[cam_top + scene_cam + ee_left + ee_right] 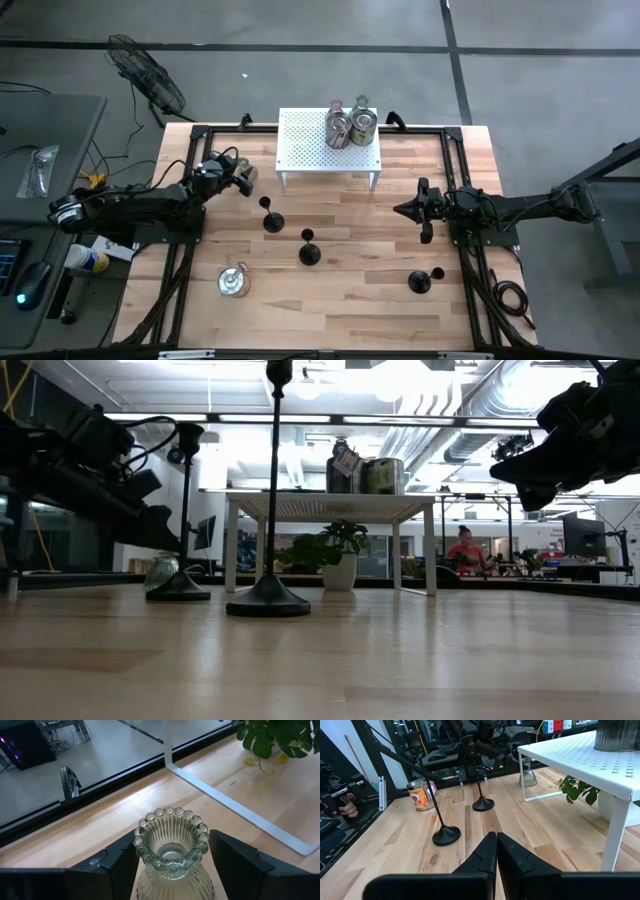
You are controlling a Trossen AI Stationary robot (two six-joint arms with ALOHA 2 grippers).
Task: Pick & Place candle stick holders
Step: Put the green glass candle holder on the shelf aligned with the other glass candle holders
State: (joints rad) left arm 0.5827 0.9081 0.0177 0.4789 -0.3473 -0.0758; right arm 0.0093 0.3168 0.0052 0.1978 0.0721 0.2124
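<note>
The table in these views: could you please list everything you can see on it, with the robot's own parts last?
white perforated rack: one, white, middle of the table's far edge.
silvery holders: at least two, silver, on the rack's right part; smaller pieces behind them are unclear.
black stemmed holders: three, black, two upright mid-table, one nearer the right arm.
ribbed glass holder: one, clear, left of the rack.
metal can with orange label: one, silver and orange, on the left arm's side, away from the rack.
potted plant: one, green in a white pot, under the rack.
left gripper: dark, at the ribbed glass holder.
right gripper: dark, shut, above the table's right side.
</note>
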